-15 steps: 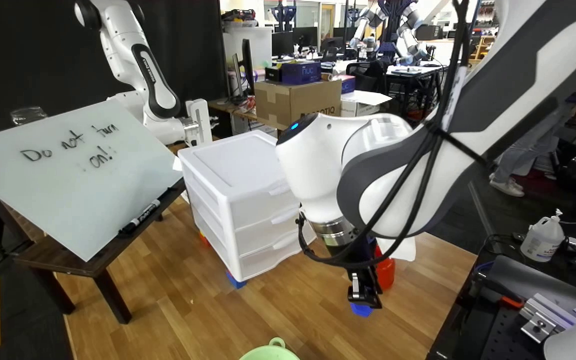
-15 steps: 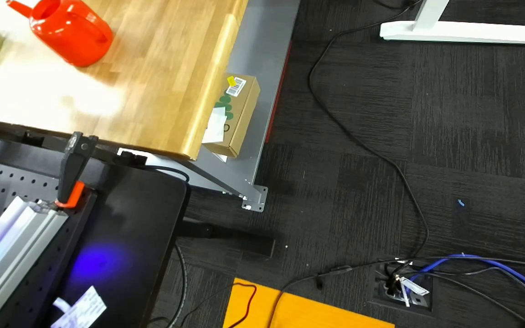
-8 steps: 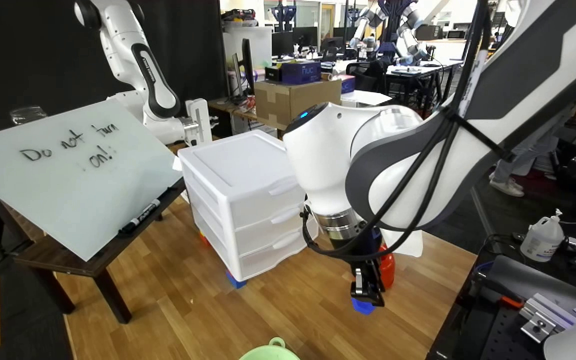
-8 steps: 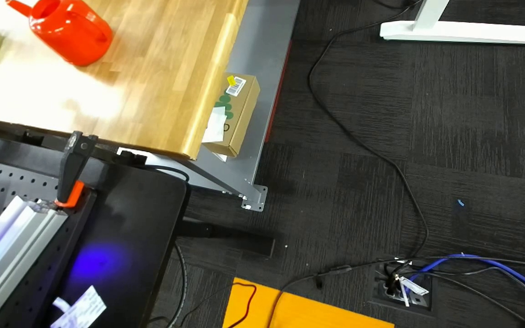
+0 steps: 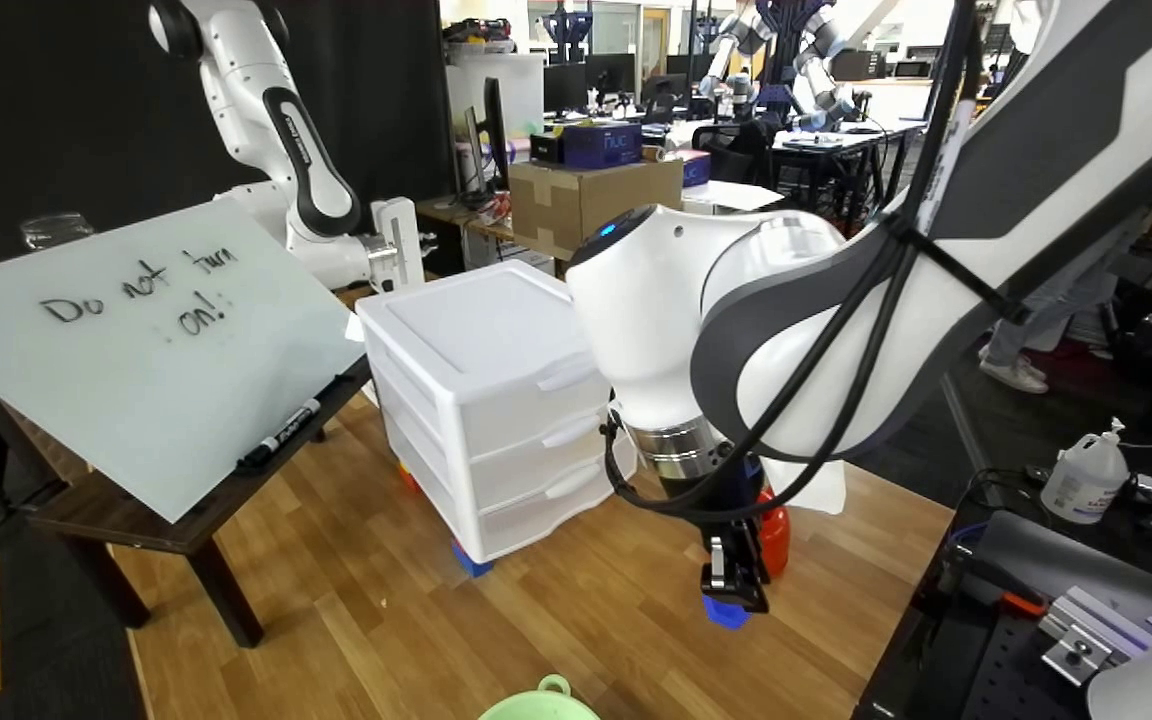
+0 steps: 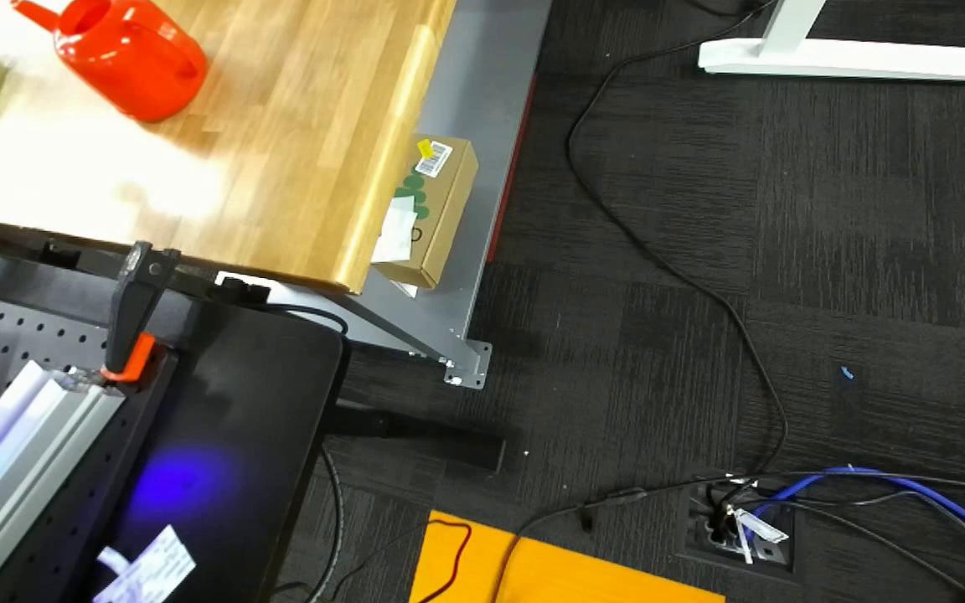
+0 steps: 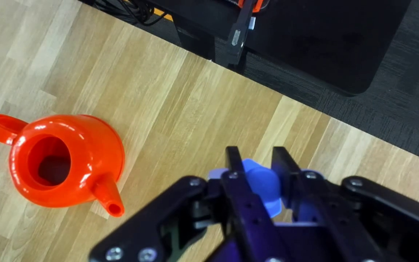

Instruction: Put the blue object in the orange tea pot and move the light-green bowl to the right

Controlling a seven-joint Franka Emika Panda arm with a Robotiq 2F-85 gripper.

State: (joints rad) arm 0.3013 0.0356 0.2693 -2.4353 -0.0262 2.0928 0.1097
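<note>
Here, the jaws pinch the blue object (image 7: 264,183) near the orange teapot (image 7: 89,153)

Nearest in an exterior view is the light-green bowl (image 5: 541,708), cut off by the lower edge, a small loop at its rim. Beyond it, over the wooden worktop (image 5: 336,620), the jaws point down with the blue object's rounded part squeezed between them; whether its underside touches the worktop I cannot tell. Past them, apart, the orange teapot stands upright, partly hidden by the robot arm (image 5: 636,340); in the wrist view its spout lies on the side nearer the jaws. Farther back are the white drawer unit (image 5: 481,410) and a cardboard box (image 5: 596,205).
</note>
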